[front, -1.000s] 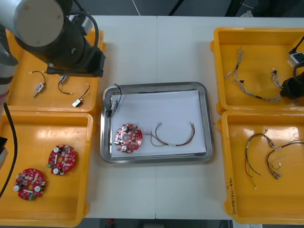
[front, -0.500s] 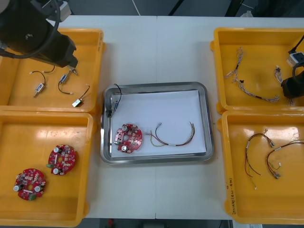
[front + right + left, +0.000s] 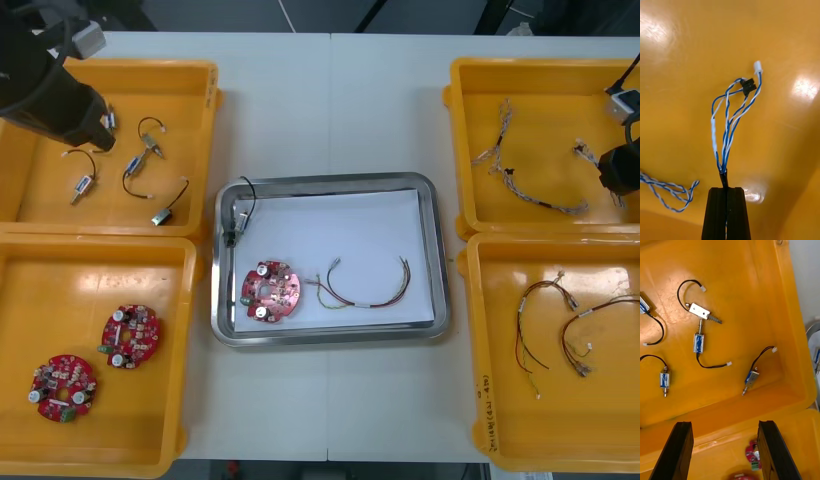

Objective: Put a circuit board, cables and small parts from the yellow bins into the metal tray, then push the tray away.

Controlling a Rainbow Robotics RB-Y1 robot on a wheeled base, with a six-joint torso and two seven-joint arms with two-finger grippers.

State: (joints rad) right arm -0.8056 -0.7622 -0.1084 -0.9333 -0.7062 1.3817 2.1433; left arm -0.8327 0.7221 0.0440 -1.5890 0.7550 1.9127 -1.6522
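FRONT VIEW
Metal tray [image 3: 215, 300]: centre of the table, between the yellow bins; white inside.
Tray contents: one round red circuit board [image 3: 268, 292] near the left wall; a red and yellow cable [image 3: 365, 288] just beside it; one small metal part [image 3: 232, 232] with a black lead at the far left corner.
Far-left bin [image 3: 205, 120]: loose small metal parts [image 3: 130, 180] with black leads. The left arm [image 3: 50, 90] is above its far left corner.
Near-left bin [image 3: 190, 350]: two spare boards [image 3: 130, 334].
Far-right bin [image 3: 460, 130]: blue and white cables [image 3: 530, 190]. The right arm [image 3: 622, 165] is above its right edge.
Near-right bin [image 3: 470, 350]: red and yellow cable bundles [image 3: 545, 320].

RIGHT WRIST VIEW
Right gripper [image 3: 726, 191]: fingers pressed together, pinching the end of a twisted blue and white cable [image 3: 728, 127].
Cable run: extends from the fingertips over the bin floor and ends in a white connector [image 3: 757, 67] and a black connector [image 3: 748, 86].

LEFT WRIST VIEW
Left gripper [image 3: 724, 423]: fingers spread, nothing between them; above the bin's near wall.
Bin floor: five small metal parts, well apart from the fingers.
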